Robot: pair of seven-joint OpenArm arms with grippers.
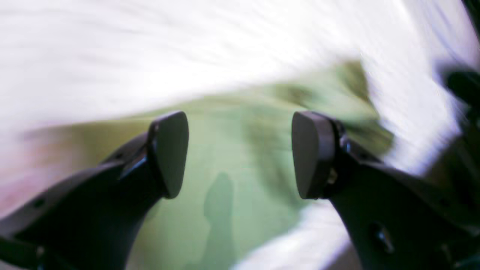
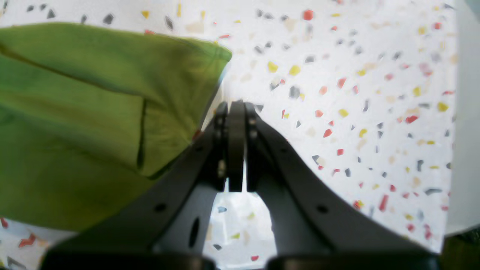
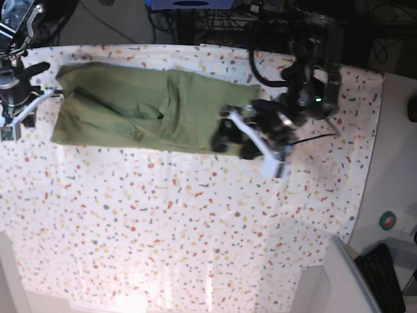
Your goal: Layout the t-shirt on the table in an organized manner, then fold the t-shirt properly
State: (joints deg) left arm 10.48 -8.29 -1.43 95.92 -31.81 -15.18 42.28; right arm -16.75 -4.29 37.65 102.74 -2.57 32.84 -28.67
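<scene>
T-shirt (image 3: pixel 137 117) is judged soft, light, wrinkly; best pinched at hem corners, flat on worktop (image 3: pixel 195 228). Left gripper (image 1: pixel 240 153) is spread over cloth, nothing held; right gripper (image 2: pixel 236 146) is pressed together, empty.

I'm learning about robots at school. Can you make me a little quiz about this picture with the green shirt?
1. True or false: the left tool has its jaws apart, with nothing between them.
2. What is the t-shirt lying on? A) the bare floor B) the speckled table C) a chair
3. Fill in: the right tool sits beside the shirt's edge with its jaws ____.

Key: 1 true. 2 B. 3 shut, with no cloth between them.
</scene>
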